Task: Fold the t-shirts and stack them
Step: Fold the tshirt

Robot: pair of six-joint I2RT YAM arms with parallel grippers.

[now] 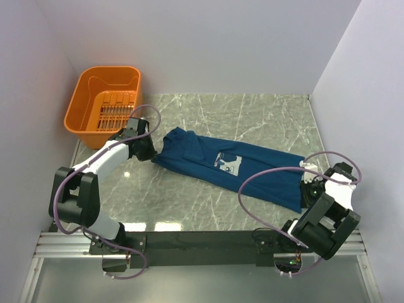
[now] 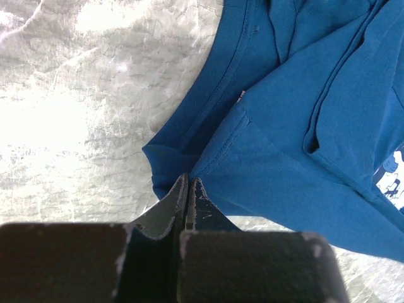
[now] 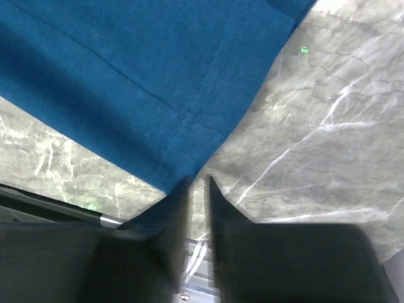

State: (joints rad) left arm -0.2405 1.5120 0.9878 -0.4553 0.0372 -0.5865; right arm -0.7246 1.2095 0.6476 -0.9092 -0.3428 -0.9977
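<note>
On table (image 1: 252,113), one t-shirt (image 1: 208,161), one basket (image 1: 79,108)

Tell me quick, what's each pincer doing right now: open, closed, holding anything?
Left pincer: closed, pinching the t-shirt at its edge.
Right pincer: slightly open, the t-shirt's corner at its tips, not gripped.

t-shirt (image 1: 196,154): navy, stretched across bench (image 1: 252,113)
left pincer (image 1: 149,151): at its 9 o'clock end
right pincer (image 1: 307,189): at its 4 o'clock end
basket (image 1: 104,100): orange, 10 o'clock corner
</note>
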